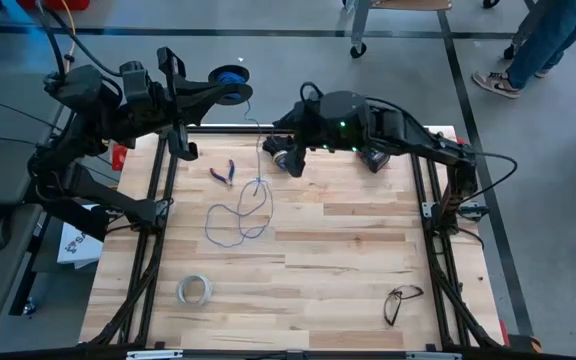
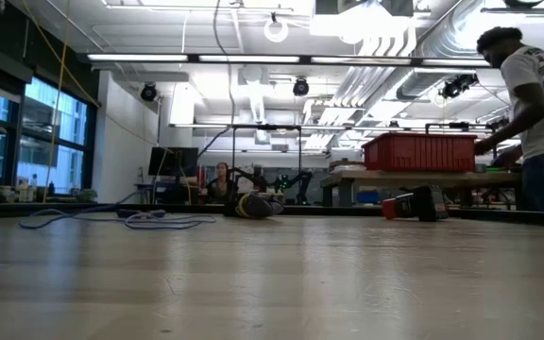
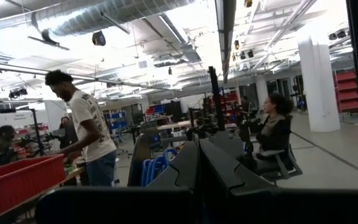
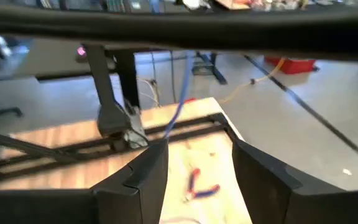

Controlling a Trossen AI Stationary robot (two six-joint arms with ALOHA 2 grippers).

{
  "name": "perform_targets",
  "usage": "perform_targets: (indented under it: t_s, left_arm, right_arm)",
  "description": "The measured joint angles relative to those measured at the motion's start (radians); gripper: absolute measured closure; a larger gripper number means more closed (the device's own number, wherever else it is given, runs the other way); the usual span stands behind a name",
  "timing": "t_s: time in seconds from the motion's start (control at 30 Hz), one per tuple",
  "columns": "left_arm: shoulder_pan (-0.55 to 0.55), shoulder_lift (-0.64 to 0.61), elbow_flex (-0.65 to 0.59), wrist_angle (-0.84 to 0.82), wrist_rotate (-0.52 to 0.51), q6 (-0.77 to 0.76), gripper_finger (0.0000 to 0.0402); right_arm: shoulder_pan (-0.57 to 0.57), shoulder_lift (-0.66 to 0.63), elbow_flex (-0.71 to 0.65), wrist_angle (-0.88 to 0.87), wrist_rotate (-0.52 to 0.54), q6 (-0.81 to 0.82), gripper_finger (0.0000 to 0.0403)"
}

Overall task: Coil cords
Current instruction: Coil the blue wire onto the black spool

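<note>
Right end effector hung over the table's far edge, fingers spread, with the wire rising between them; part of it lay in loose loops on the table below. Left end effector, pressed shut, held the spool just beyond that edge. Winding well would likely need steady tension and untangled loops. A red bin stood behind; contents unseen.

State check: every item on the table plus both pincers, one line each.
Spool: shut in left pincer, held beyond the table's far edge.
Wire: partly uncoiled, loose loops on the table.
Right pincer: open, wire running between its fingers.
Pliers: lying flat.
Tape ring: flat.
Glasses: folded.
</note>
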Motion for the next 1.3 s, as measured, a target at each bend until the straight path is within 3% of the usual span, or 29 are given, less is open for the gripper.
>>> perform_targets:
  t_s: [0.3,0.6,0.8,1.0,1.2,1.3]
  left_arm:
    - [0.0,0.0,0.0,0.005,0.0,-0.002,0.0401]
    - [0.0,0.003,0.0,0.015,0.0,-0.026,0.0401]
    - [0.0,0.003,0.0,0.02,0.0,-0.026,0.0401]
    - [0.0,0.003,0.0,0.019,0.0,-0.027,0.0401]
    - [0.0,0.003,0.0,0.019,0.0,-0.091,0.0401]
    - [0.0,0.005,0.0,0.024,-0.001,-0.225,0.0401]
  right_arm:
    - [-0.034,0.022,-0.032,0.111,-0.203,0.03,0.0231]
    - [-0.034,0.047,-0.032,0.119,-0.196,0.03,0.0236]
    - [-0.034,0.047,-0.032,0.122,-0.169,0.018,0.0289]
    - [-0.024,0.047,-0.032,0.121,-0.165,-0.025,0.0389]
    - [0.011,0.044,-0.032,0.123,-0.123,-0.063,0.04]
    - [0.037,0.045,-0.032,0.146,-0.121,-0.075,0.0401]
